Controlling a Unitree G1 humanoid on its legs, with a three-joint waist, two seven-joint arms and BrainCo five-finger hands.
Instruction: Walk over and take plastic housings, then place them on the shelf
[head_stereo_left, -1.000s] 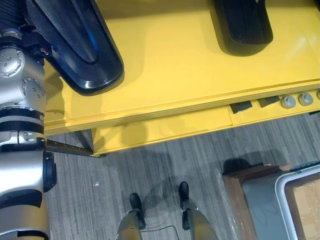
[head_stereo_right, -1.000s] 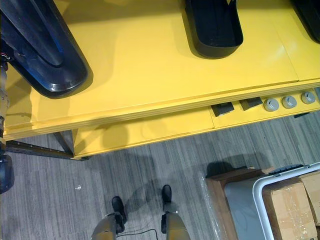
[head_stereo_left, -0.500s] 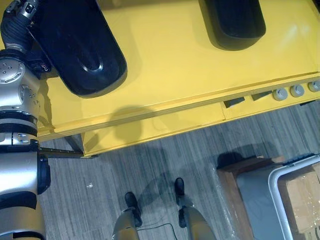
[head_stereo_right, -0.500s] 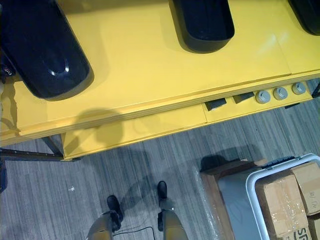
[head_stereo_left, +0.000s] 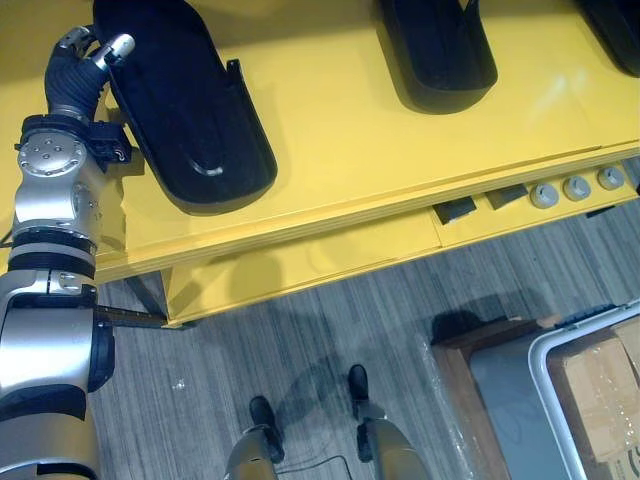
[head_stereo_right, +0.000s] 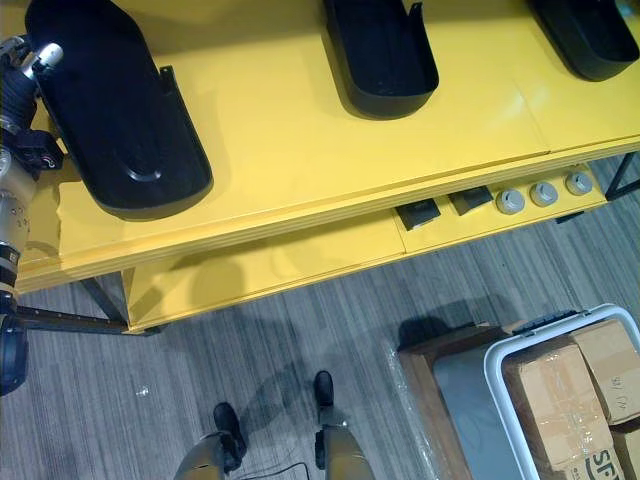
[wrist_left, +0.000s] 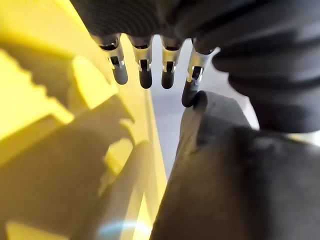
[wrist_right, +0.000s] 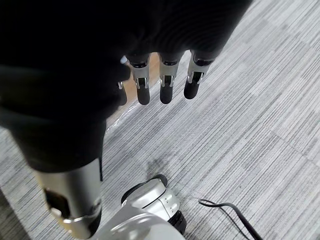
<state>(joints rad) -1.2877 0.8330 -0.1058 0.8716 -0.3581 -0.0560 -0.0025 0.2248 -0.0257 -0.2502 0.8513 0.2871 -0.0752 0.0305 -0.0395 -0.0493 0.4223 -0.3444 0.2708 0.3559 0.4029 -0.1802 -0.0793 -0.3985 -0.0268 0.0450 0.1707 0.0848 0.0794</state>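
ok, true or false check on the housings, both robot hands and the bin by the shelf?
1. Three black housings lie on the yellow shelf: leftmost housing, middle housing, rightmost housing. True.
2. The right robot hand holds a housing. False: it hangs open above the grey floor, holding nothing.
3. The left robot hand is at the leftmost housing. True.
4. The white-rimmed bin is empty. False: it holds cardboard boxes.
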